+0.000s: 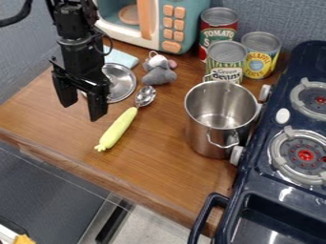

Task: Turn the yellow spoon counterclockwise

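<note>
"In the camera view, where's the yellow-handled metal spoon (119, 127)?"
"On the brown wooden counter (162, 152), beside the black two-finger gripper (81, 108), which hangs empty, fingers parted. I'd pinch mid-handle squarely, then twist counterclockwise gently."

Three cans (225, 58), two burners (305, 155), one pot (210, 138) (just one), one spoon (118, 127).

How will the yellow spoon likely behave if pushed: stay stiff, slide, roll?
The spoon should stay stiff, since its bowl looks like metal and the handle runs straight. Lying on a smooth-looking counter, it would probably slide or swivel easily. The thick, rounded handle might rock a little, but the wide bowl should limit rolling.
</note>
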Controlling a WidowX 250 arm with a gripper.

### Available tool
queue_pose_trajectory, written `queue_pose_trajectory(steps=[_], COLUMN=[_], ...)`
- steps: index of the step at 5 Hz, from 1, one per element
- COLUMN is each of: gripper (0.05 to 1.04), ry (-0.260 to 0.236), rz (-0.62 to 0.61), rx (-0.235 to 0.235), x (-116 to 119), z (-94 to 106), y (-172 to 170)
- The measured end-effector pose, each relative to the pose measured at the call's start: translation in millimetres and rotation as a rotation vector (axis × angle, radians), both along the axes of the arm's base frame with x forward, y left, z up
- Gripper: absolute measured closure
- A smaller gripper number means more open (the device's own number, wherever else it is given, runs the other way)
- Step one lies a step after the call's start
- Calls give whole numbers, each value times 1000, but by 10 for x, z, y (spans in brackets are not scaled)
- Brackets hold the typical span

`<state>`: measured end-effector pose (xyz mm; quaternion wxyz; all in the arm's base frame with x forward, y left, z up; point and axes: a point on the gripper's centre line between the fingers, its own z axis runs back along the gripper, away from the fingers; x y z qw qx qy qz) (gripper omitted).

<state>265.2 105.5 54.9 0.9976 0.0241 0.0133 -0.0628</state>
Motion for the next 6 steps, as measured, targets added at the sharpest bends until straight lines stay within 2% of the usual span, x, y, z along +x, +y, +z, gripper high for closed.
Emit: queue_pose_trajectory(steps=[1,2,3,4,5,6], gripper=[84,84,84,84,84,84], ry=[26,16,28,14,13,23], rz=[1,-27,-80,-100,-69,27], rx=[-14,-56,-45,-12,6,-40], x=[-25,7,-38,-15,13,104], z=[-79,-94,-131,-98,-103,-200], y=[-16,-150,-404,-575,-679,-616])
